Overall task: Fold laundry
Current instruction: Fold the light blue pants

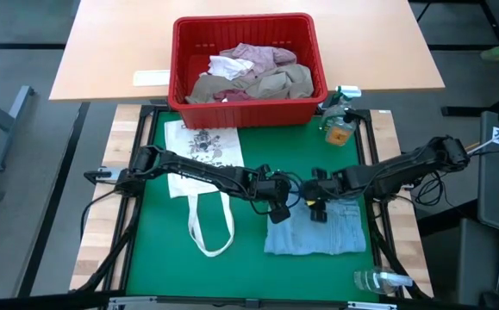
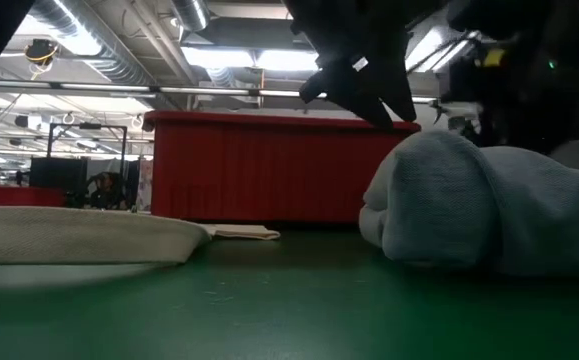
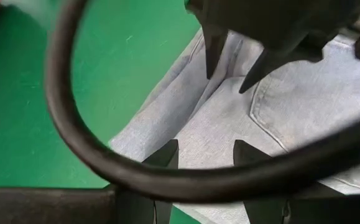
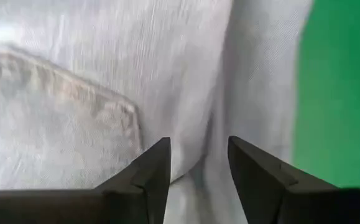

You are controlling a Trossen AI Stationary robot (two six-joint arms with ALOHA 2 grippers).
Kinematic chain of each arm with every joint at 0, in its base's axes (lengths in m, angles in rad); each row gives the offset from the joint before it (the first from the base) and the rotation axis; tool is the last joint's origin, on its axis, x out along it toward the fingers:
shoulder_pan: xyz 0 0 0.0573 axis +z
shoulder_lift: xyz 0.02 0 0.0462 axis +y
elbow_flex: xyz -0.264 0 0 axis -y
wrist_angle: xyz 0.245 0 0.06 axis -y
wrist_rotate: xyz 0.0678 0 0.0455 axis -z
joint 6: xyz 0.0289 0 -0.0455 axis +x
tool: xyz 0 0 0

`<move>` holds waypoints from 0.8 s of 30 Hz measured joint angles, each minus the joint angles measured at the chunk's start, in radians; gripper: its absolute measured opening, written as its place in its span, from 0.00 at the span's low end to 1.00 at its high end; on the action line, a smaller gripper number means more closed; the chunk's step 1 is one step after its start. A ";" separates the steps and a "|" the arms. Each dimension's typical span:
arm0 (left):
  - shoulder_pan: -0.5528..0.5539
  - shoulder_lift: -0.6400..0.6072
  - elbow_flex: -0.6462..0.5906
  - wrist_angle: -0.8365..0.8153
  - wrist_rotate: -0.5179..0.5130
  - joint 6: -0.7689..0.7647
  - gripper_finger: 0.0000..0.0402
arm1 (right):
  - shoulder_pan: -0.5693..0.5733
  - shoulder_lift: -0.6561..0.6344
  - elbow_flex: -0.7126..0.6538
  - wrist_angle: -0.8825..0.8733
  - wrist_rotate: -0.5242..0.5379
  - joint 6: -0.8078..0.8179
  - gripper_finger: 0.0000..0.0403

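Soft, faded denim jeans (image 1: 318, 231) lie on matt green felt-like table (image 1: 258, 275); ribbed red plastic basket (image 1: 247, 110).

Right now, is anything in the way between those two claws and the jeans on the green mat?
Nothing visible. The left gripper and the right gripper both hang open directly over the jeans, with only bare denim between their fingers. The tote bag lies off to the side.

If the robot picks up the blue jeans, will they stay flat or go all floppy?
Probably floppy: the jeans are soft cloth, already bunched into a rounded fold in the low view, so the loose parts would likely droop. They look thick, with a stitched pocket, so perhaps a bit heavy for cloth. They shouldn't roll or break, and a push would likely just wrinkle them on the green mat.
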 joint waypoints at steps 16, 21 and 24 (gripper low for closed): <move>0.039 0.040 0.000 0.087 0.019 0.008 0.37 | -0.003 -0.002 0.103 -0.341 -0.062 0.078 0.40; 0.041 0.104 -0.001 0.133 0.062 0.008 0.37 | -0.003 -0.003 0.039 -0.353 -0.060 0.128 0.40; 0.043 0.139 -0.001 0.138 0.060 0.008 0.37 | -0.003 -0.003 -0.005 -0.344 -0.058 0.131 0.40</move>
